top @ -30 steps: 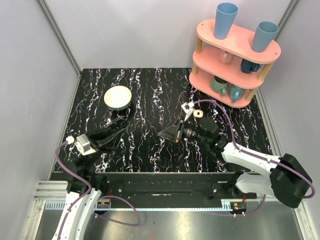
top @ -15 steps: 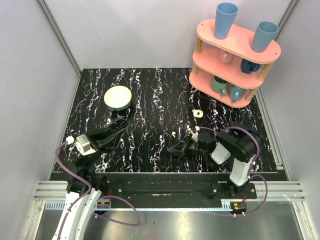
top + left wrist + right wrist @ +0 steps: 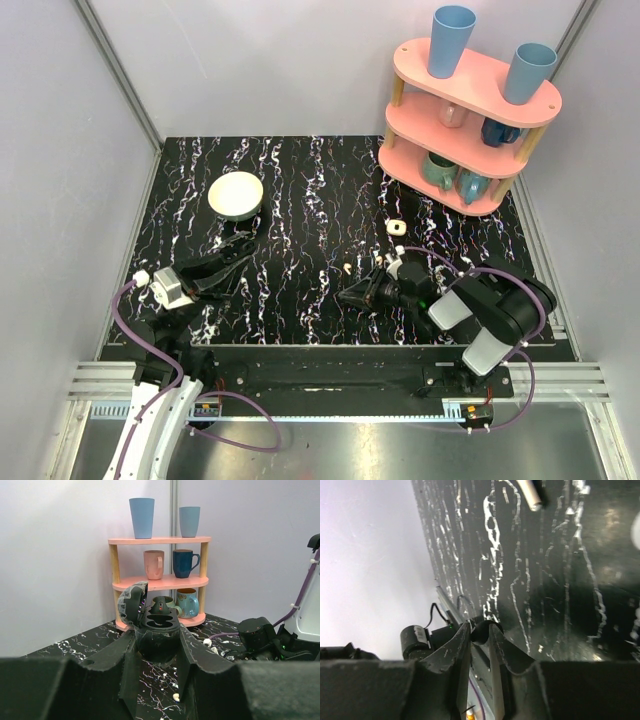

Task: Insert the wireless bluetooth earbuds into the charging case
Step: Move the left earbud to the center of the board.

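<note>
My left gripper [image 3: 238, 250] [image 3: 157, 647] is shut on a black charging case [image 3: 156, 625]. The case sits upright, its lid open, and two empty wells show. One cream-white earbud [image 3: 345, 268] lies on the marbled table mid-right; it also shows in the left wrist view [image 3: 175, 697], just past my left fingers. A second small cream piece with a darker centre [image 3: 396, 228] [image 3: 207, 642] lies further back toward the shelf. My right gripper [image 3: 350, 294] [image 3: 480, 630] hovers low, rolled on its side, near the first earbud. Its jaws stand nearly together and hold nothing pale.
A round cream bowl [image 3: 236, 194] stands at the back left. A pink three-tier shelf [image 3: 468, 120] with cups and mugs fills the back right corner. My right arm [image 3: 490, 310] is bent near its base, with its purple cable looped over it.
My right arm has changed its bend, but its gripper is still over the table's middle. The earbud it covered now lies bare. My left arm and the case have not moved.
</note>
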`<state>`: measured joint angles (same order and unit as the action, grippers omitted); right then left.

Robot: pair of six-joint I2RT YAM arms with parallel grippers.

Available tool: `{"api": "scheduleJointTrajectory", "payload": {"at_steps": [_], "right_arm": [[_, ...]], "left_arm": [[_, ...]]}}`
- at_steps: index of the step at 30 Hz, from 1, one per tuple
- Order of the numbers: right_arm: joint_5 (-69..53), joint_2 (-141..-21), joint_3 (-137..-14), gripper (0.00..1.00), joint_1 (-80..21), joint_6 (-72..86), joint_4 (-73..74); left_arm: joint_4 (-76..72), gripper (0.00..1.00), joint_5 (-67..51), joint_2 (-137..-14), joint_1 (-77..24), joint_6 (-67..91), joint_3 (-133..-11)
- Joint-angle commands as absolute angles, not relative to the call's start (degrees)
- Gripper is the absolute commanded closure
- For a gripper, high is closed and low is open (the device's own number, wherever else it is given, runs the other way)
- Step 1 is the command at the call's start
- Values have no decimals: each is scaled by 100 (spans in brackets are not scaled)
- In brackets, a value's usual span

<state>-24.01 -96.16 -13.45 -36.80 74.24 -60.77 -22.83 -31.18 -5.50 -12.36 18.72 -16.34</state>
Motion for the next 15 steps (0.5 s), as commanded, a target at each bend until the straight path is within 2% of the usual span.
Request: {"api": "scheduleJointTrajectory", "payload": {"at_steps": [1,4,15], "right_arm": [[-1961,-9185,-1441,73,-3691,6786,-5064],[-1846,-9106,-1459,70,-3691,6619,-4642],[-1661,-9159,-1327,69,-3691,6443,-4606]], "left_arm": [[-2566,97,-3094,-606,-1204,1942,-1670],[-2566,97,-3094,-598,-1204,1942,-1670],[-2566,97,-3094,-598,-1204,1942,-1670]]}}
